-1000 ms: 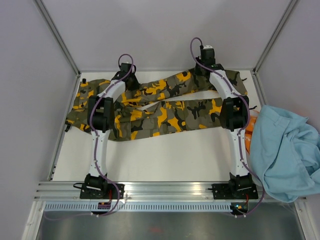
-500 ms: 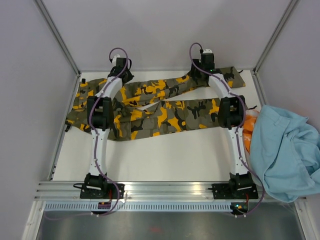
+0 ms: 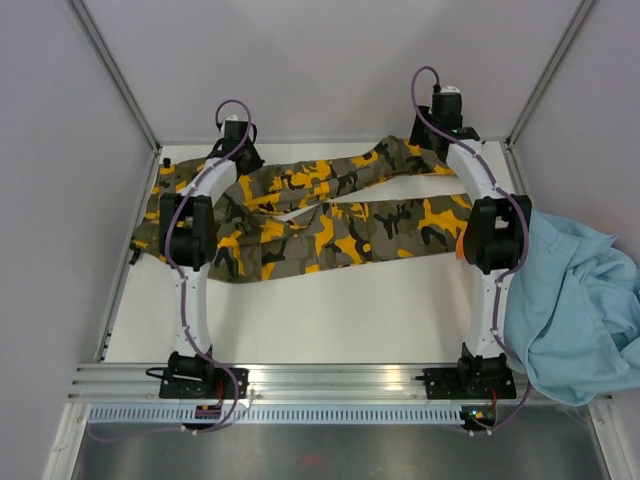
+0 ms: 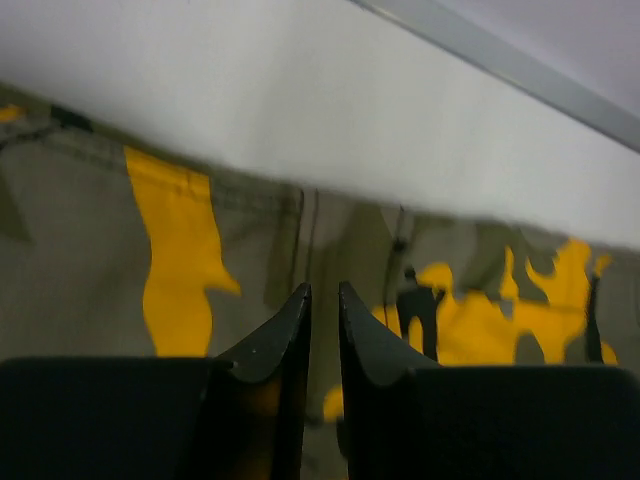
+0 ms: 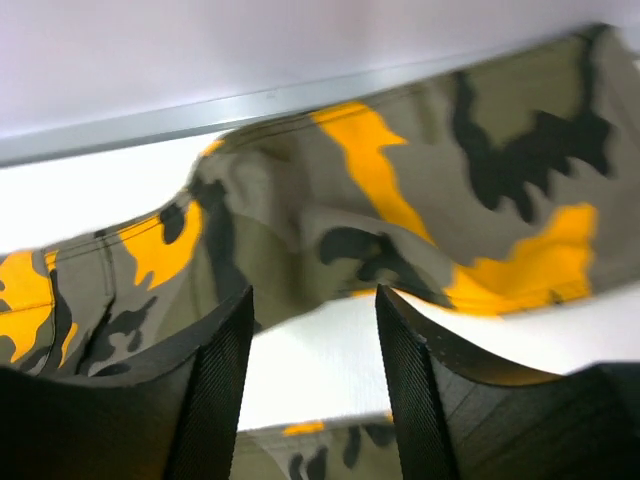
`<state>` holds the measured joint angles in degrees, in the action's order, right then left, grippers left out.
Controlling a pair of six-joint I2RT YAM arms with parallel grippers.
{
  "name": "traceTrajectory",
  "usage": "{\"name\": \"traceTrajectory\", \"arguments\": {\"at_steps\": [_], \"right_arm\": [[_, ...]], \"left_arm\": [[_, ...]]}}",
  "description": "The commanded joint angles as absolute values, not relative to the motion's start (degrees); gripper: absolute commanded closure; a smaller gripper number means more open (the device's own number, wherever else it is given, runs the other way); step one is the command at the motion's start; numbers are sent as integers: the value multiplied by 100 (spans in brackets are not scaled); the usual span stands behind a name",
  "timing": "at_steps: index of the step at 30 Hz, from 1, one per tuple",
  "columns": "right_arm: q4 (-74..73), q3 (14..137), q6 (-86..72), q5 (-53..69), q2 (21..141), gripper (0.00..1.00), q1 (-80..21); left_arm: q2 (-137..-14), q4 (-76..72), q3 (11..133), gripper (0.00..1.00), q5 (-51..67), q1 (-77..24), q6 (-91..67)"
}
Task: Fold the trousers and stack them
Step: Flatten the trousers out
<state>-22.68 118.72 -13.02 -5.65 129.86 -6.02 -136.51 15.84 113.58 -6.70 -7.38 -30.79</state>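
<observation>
The long cloth trousers carry a camouflage pattern: an olive-grey ground with irregular black blotches and larger yellow-orange blotches. Both wrist views confirm the same three colours, and the seams read slightly darker than the ground.

The crumpled cloth garment is plain light blue with no pattern. The flat table top is plain white.

The left arm and right arm have white links and black joint housings, with thin purple cables running along them. The left gripper and right gripper are black throughout.

The smooth enclosure walls are an even pale lilac-grey. The ribbed metal rail is silver-grey.
</observation>
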Motion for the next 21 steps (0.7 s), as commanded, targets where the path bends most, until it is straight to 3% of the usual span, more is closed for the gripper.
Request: {"name": "traceTrajectory", "arguments": {"at_steps": [1, 6, 14, 21], "right_arm": [[-2348, 11199, -2116, -695, 12560, 44, -45], [-1680, 9950, -2968, -300, 12366, 46, 246], [-379, 9247, -4612, 439, 12779, 52, 229], [920, 8702, -5923, 545, 13060, 40, 36]], "left_arm": [[-11800, 898, 10365, 77, -255, -1063, -2567], [-11005, 975, 9300, 68, -334, -1520, -2443], [-10398, 765, 8113, 67, -229, -1687, -2839], [-10213, 730, 7840, 67, -246, -1696, -2900]]}}
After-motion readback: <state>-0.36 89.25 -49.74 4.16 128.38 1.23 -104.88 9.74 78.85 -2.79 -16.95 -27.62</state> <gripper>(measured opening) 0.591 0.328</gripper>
